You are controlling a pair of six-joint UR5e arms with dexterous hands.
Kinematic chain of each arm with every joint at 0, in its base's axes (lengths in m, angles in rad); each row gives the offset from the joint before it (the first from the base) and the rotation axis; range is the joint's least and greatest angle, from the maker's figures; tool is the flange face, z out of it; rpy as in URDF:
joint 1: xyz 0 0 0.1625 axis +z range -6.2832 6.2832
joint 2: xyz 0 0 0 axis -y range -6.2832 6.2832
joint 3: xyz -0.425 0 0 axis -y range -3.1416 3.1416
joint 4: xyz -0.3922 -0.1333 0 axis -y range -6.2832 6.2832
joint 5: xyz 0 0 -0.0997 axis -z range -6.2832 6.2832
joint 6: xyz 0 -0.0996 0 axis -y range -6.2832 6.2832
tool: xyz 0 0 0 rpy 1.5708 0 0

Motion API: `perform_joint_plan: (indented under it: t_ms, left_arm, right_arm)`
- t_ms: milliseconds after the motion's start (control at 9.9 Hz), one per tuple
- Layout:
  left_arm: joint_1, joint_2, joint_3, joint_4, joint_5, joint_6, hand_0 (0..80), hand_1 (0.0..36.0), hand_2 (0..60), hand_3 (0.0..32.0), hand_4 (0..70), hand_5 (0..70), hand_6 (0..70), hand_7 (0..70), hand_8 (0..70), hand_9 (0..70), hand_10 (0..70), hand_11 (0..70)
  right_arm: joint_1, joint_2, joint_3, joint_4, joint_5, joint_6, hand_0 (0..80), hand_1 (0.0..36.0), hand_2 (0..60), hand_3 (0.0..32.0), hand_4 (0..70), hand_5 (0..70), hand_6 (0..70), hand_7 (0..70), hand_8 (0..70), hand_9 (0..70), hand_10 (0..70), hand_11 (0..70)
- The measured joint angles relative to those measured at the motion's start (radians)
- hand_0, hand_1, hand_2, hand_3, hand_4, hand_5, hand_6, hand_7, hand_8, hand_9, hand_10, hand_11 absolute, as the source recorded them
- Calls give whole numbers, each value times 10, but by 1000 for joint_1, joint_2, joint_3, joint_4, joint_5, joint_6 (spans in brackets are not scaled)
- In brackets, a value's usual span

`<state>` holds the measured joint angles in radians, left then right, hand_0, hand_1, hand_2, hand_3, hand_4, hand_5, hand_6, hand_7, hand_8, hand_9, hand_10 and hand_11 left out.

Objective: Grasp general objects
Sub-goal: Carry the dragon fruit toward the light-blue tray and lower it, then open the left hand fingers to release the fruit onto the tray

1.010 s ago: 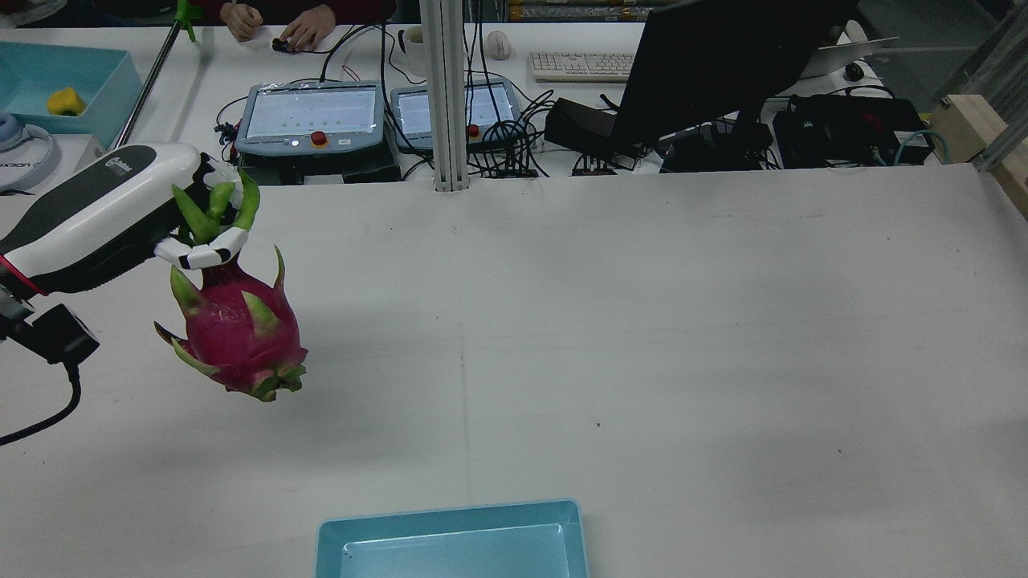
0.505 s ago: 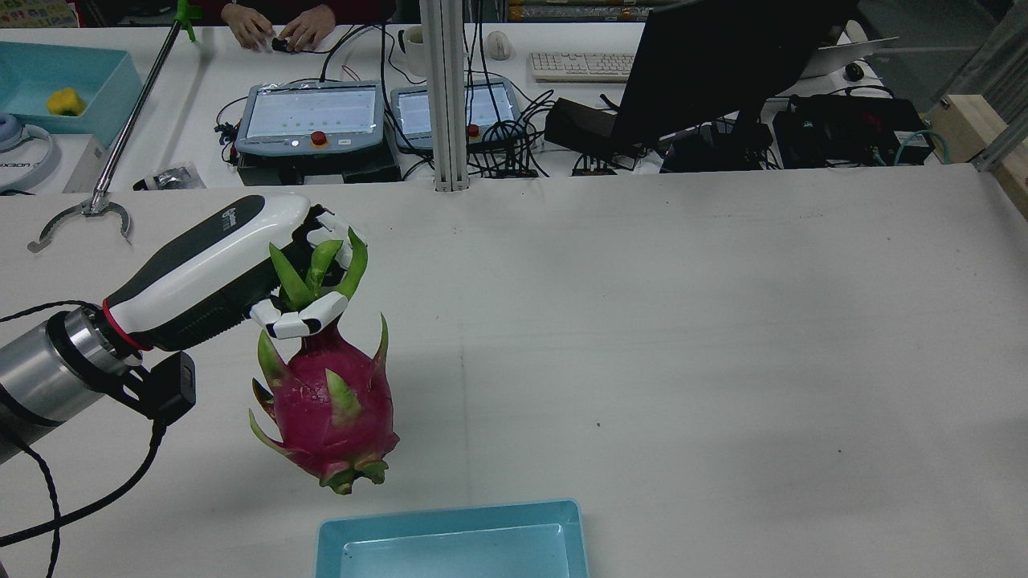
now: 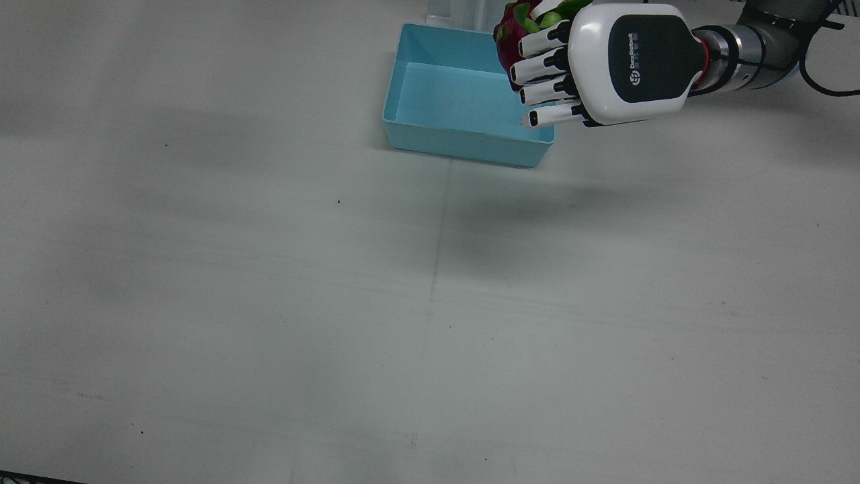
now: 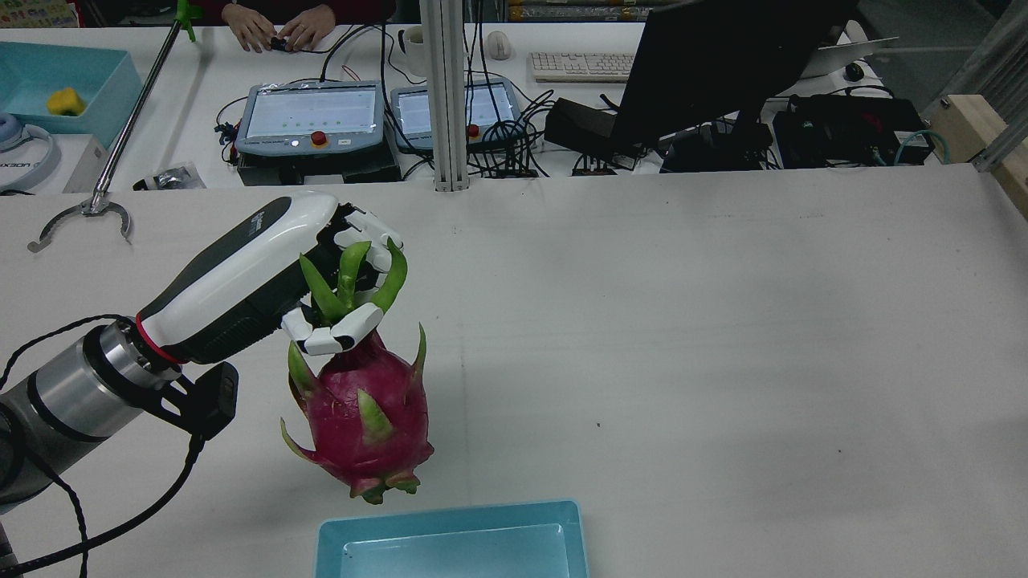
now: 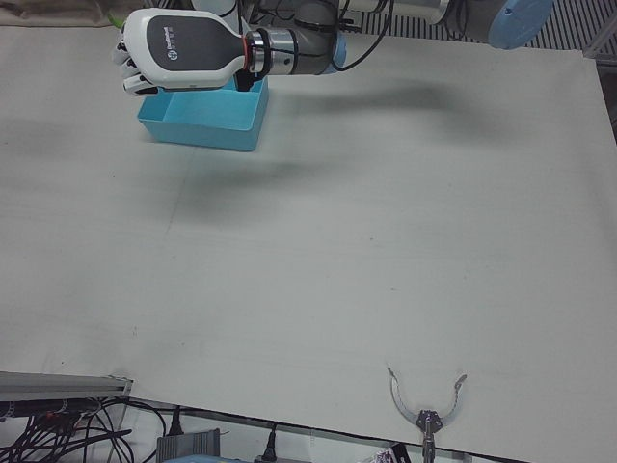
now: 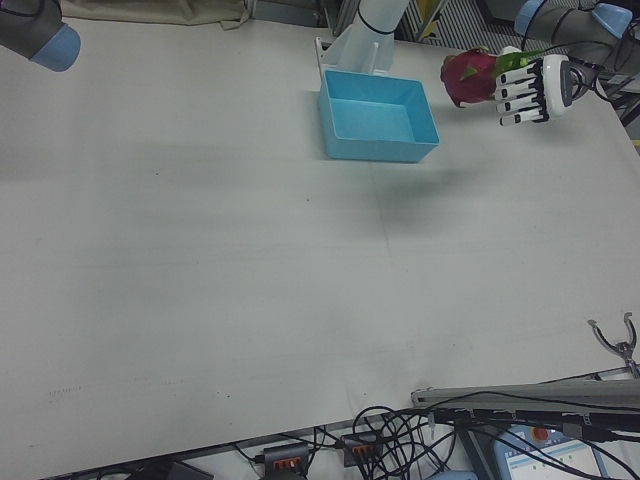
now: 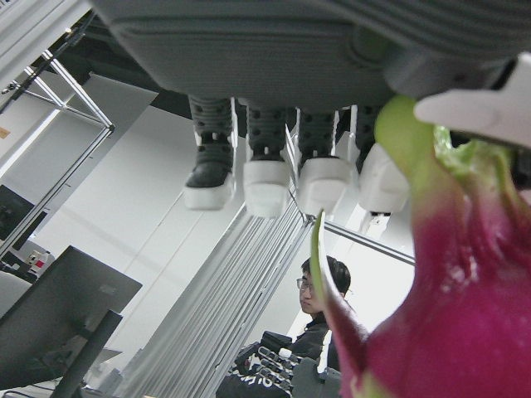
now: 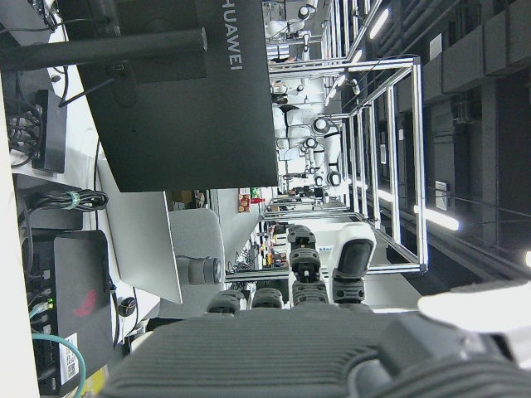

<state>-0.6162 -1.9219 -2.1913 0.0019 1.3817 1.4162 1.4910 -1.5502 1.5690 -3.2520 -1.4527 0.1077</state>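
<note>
A magenta dragon fruit point(image 4: 365, 429) with green scales hangs in the air from my left hand point(image 4: 257, 265), which is shut on its green leafy top. The fruit is just beyond the far-left corner of the light-blue tray point(image 4: 450, 514) in the rear view. From the front, my left hand point(image 3: 618, 64) and the fruit point(image 3: 510, 33) hover at the tray's point(image 3: 463, 141) right rim. The left hand view shows the fruit point(image 7: 465, 315) up close under the fingers point(image 7: 274, 178). Only its own camera shows my right hand point(image 8: 307, 332); it holds nothing and its fingers are spread.
A metal grabber claw point(image 4: 80, 217) lies on the table at the far left. Beyond the far edge stand two teach pendants point(image 4: 309, 116), a black monitor point(image 4: 723, 64) and cables. A person's hands point(image 4: 277, 28) rest on the back desk.
My left hand has carried the dragon fruit rightward and toward the near edge, closer to the blue tray. Its hold on the leafy top is unchanged.
</note>
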Motion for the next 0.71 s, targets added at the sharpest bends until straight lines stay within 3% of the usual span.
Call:
perform_joint_plan:
  t_ms: [606,707]
  left_arm:
    - [137,-98,-1,-53,-35,45,194,0,600,0,700,547,700,700,700,700,700,700]
    - [144,-108,-1,-55,-35,48,226,0,600,0,700,519,700,700,700,700,700,700]
  right_arm:
    - [0,0,0,0,0,0,0,0,0,0,0,0,0,0,0,0,0,0]
    - [0,0,0,0,0,0,0,0,0,0,0,0,0,0,0,0,0,0]
